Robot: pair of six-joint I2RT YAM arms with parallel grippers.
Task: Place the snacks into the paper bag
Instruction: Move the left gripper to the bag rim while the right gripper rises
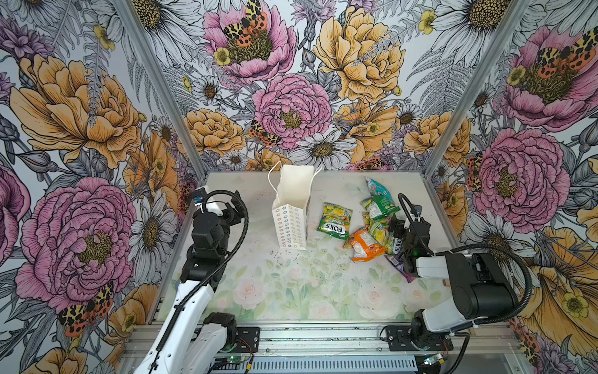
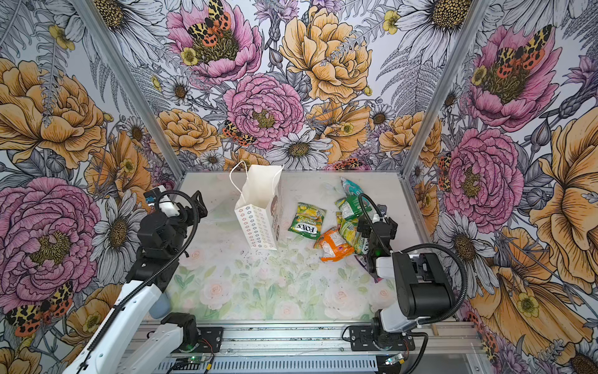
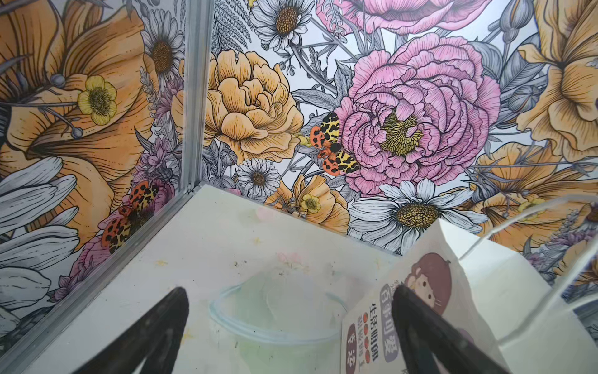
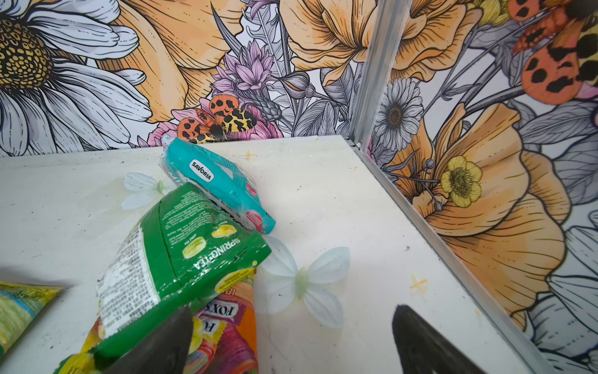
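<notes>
The white paper bag [image 1: 291, 210] [image 2: 259, 217] stands upright and open at the back middle of the table. In the left wrist view its printed side [image 3: 479, 285] is beside one finger. Right of it lie the snacks: a green FOX'S packet [image 1: 335, 221] [image 2: 306, 222], an orange one [image 1: 365, 246] [image 2: 335, 247], a green one [image 1: 380, 207] [image 4: 181, 255], a teal one [image 1: 377, 187] [image 4: 220, 181] and a purple one [image 1: 399, 264]. My right gripper [image 1: 403, 223] [image 4: 293, 311] is open low at the pile's right edge, one finger over the green packet, holding nothing. My left gripper [image 1: 236, 210] [image 3: 289, 291] is open left of the bag.
A faint pattern is printed on the table between the left fingers, close to the bag. Flowered walls with aluminium posts [image 1: 440, 152] close the table on three sides. A metal rail [image 1: 323, 336] runs along the front edge.
</notes>
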